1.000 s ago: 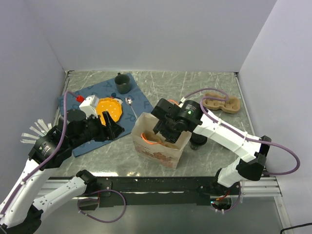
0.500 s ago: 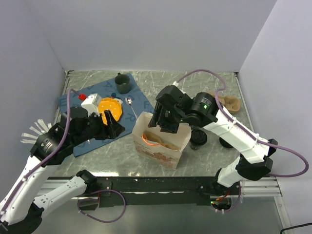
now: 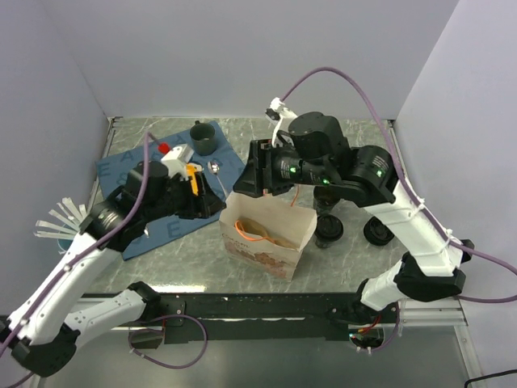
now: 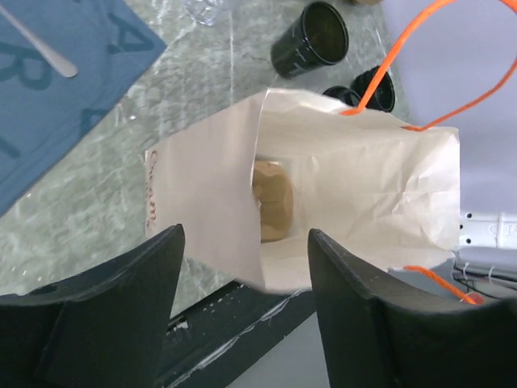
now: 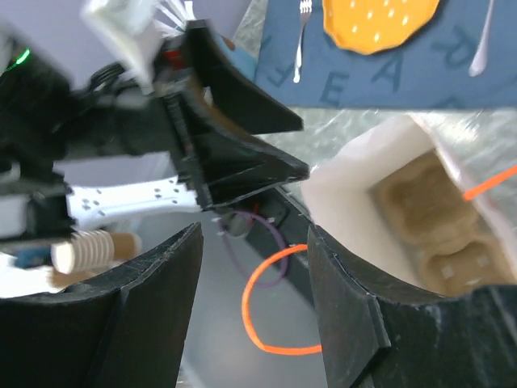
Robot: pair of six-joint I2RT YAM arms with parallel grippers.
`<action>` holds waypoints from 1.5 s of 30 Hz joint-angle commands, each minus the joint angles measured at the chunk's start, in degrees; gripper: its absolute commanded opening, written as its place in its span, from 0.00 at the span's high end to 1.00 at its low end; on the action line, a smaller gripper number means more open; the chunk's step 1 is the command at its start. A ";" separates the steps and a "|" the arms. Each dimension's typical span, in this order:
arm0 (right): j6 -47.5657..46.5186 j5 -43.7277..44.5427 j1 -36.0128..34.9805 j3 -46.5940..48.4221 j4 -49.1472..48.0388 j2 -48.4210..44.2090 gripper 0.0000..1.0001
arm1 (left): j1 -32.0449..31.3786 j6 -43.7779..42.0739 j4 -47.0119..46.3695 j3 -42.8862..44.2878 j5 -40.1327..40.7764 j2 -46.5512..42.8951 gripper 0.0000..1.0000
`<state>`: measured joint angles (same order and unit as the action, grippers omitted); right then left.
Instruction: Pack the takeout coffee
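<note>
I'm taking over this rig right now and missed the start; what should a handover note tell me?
Left gripper: jaws open, empty, at the left edge of the paper bag.
Right gripper: jaws open, empty, above the bag's far side.
Pulp tray: already lying inside the bag.
Black cups: on the table, right of the bag.
Done: tray packed.
Left: cups into the bag.
</note>
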<state>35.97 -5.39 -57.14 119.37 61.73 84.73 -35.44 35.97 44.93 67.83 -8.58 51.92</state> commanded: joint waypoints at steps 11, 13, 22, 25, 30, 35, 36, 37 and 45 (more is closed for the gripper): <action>-10.74 18.74 1.51 -15.03 -4.78 -22.32 0.43 | 0.02 -4.24 -6.69 4.22 -4.79 13.28 0.80; -10.92 19.62 1.60 -16.18 -4.70 -23.73 0.43 | 0.11 -4.59 -6.61 5.55 -3.29 13.99 0.89; -10.22 22.53 1.69 -16.64 -1.18 -22.86 0.40 | 0.02 -6.96 -3.45 13.63 -0.66 21.64 0.65; -9.34 22.35 1.69 -17.50 -0.82 -22.68 0.40 | 0.11 -7.84 -3.00 13.99 2.06 20.77 0.45; -6.71 23.31 2.04 -18.13 -0.48 -22.16 0.40 | 0.11 -10.56 -0.81 14.43 6.20 20.23 0.35; -1.87 26.48 2.39 -15.40 4.71 -20.31 0.39 | 0.11 -13.11 -0.45 17.94 7.70 24.27 0.35; -1.78 26.39 2.39 -15.48 4.80 -20.48 0.39 | 0.11 -13.64 -0.54 18.38 7.87 24.80 0.34; -1.69 26.13 2.30 -16.01 4.62 -20.65 0.39 | 0.11 -13.90 -0.72 19.17 8.14 25.76 0.34; -0.55 25.87 2.39 -19.79 4.27 -23.73 0.38 | 0.11 -19.35 -1.86 20.41 7.44 29.20 0.38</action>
<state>33.76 18.76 -55.07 100.79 65.71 63.00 -35.44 20.60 44.84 86.11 -1.63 80.23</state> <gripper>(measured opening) 0.614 0.631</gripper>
